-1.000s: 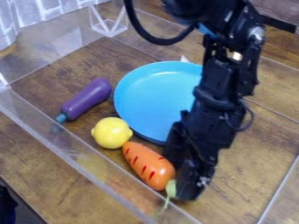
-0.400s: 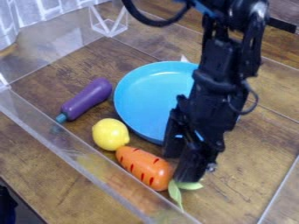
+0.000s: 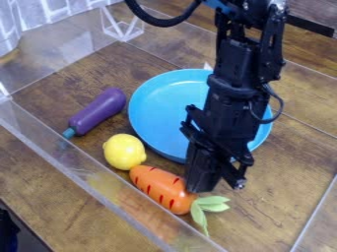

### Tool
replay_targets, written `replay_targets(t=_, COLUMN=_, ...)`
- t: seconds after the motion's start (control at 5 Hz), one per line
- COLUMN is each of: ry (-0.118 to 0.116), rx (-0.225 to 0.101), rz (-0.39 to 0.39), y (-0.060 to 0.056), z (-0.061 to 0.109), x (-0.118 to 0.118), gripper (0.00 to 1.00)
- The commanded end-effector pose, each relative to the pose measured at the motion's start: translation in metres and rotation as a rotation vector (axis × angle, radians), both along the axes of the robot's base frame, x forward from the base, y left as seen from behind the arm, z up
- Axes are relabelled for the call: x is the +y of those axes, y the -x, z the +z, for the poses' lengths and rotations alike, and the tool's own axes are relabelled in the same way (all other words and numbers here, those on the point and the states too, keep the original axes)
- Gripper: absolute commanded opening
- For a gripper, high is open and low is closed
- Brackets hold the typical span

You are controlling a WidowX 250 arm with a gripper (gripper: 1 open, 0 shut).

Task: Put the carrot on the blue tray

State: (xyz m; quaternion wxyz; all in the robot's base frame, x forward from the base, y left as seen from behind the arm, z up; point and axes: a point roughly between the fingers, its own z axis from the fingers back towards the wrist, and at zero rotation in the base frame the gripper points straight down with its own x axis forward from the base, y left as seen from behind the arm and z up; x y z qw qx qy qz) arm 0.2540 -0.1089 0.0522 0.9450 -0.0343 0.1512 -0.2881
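Note:
The orange carrot [image 3: 158, 186] lies on the wooden table near the front, with its green leafy top [image 3: 210, 207] pointing right. My black gripper [image 3: 202, 183] points steeply down and its tips meet the carrot's thick end beside the leaves. The fingers look drawn together. The dark hand hides whether they pinch the carrot, which still rests on the table. The round light-blue tray [image 3: 165, 106] sits just behind, partly covered by my arm.
A yellow lemon [image 3: 124, 151] sits left of the carrot and against the tray's front rim. A purple eggplant [image 3: 95, 110] lies further left. A clear plastic wall [image 3: 79, 177] runs along the front and left of the table.
The arm has swung upright and shifted slightly left. The gripper has rolled and its fingers have closed at the carrot's thick end. The carrot has slid a little left, and its green top now shows.

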Motion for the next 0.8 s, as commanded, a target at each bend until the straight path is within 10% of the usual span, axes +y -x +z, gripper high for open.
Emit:
replay_targets(t=0.0, ry=0.029, rx=-0.077, rz=0.025, y=-0.0062, z=0.0237, x=-0.0022, gripper=0.00)
replay_targets(t=0.6, ry=0.050, rx=-0.085, rz=-0.062, y=-0.0052, z=0.0168, x=-0.0114, gripper=0.00)
